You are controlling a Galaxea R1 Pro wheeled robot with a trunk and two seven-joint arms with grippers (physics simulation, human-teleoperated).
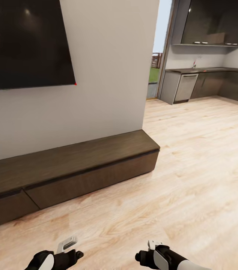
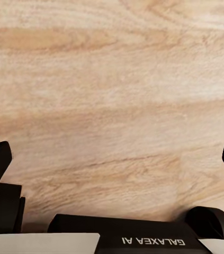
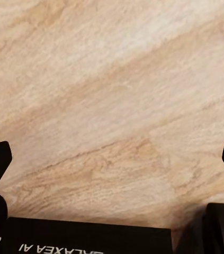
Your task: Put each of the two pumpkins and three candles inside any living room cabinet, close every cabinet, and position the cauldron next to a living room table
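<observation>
The long low dark-brown cabinet (image 1: pixel 81 165) runs along the white wall under the black TV (image 1: pixel 25 41), and its drawer fronts look shut. The pumpkins, candles, cauldron and table are out of view. My left gripper (image 1: pixel 64 253) and right gripper (image 1: pixel 151 251) hang low at the near edge of the head view, over bare plank floor and short of the cabinet. In the left wrist view the left gripper (image 2: pixel 114 156) is open with only floor between its fingers. The right gripper (image 3: pixel 112 156) is likewise open and holds nothing.
Light wood-plank floor (image 1: pixel 194 168) stretches right and back toward a kitchen with grey units (image 1: pixel 209 84) and dark wall cupboards (image 1: pixel 216 22). The cabinet's right end (image 1: pixel 151 150) stops at the wall corner beside a doorway.
</observation>
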